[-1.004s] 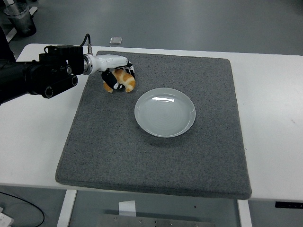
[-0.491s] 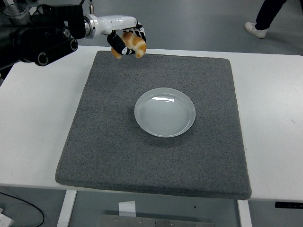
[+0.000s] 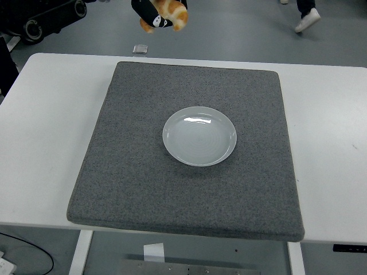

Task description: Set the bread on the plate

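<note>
The golden-brown bread roll (image 3: 172, 14) sits clamped in our left hand (image 3: 155, 14), high near the top centre of the head view, well apart from the round pale-grey ceramic plate (image 3: 199, 136). We should carry it over the plate's centre, lower gently, then release.

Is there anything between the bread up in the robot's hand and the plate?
No. In the head view, only bare grey mat lies between the bread, held in the left hand, and the empty plate.
</note>
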`<state>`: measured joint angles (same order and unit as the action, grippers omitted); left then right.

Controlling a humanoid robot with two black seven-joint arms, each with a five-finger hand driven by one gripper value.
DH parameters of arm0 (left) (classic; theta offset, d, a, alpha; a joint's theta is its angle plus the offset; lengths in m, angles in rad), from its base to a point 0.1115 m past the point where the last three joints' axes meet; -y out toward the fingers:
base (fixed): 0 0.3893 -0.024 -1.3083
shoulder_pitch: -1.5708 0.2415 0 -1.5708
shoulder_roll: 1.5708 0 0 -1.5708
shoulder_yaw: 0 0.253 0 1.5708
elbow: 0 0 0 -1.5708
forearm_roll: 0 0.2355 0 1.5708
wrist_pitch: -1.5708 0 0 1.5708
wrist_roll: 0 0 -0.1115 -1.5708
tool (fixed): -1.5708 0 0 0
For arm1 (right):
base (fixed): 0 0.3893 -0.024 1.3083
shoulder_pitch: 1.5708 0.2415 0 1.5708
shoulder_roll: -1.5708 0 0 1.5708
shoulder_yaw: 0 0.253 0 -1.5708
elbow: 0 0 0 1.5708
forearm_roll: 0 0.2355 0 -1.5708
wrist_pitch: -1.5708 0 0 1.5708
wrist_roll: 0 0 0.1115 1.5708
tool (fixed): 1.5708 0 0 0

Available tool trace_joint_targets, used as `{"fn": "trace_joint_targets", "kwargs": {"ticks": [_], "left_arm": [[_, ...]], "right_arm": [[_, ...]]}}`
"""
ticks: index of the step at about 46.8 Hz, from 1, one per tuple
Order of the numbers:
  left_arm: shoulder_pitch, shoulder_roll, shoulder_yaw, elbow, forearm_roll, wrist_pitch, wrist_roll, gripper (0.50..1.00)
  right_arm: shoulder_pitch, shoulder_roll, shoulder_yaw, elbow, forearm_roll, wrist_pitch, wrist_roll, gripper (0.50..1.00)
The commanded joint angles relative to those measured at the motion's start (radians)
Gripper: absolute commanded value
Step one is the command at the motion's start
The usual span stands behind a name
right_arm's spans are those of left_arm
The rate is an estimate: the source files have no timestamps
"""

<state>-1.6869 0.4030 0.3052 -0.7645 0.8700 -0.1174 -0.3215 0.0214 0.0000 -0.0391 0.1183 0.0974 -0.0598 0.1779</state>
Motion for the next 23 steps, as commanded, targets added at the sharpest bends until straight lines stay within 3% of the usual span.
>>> {"fn": "trace_joint_targets", "kwargs": {"ticks": [1, 23], "left_arm": [[-0.014, -0.001, 0.0, -0.027, -0.002, -0.001, 0.001, 0.5], [-0.017, -0.024, -0.002, -0.205, -0.028, -0.001, -0.007, 0.5]], "right_arm": [[0.0, 0.0, 0.001, 0.0, 0.001, 0.0, 0.0, 0.932], [0.0, 0.0, -0.001, 0.0, 0.001, 0.0, 0.0, 0.932]]}}
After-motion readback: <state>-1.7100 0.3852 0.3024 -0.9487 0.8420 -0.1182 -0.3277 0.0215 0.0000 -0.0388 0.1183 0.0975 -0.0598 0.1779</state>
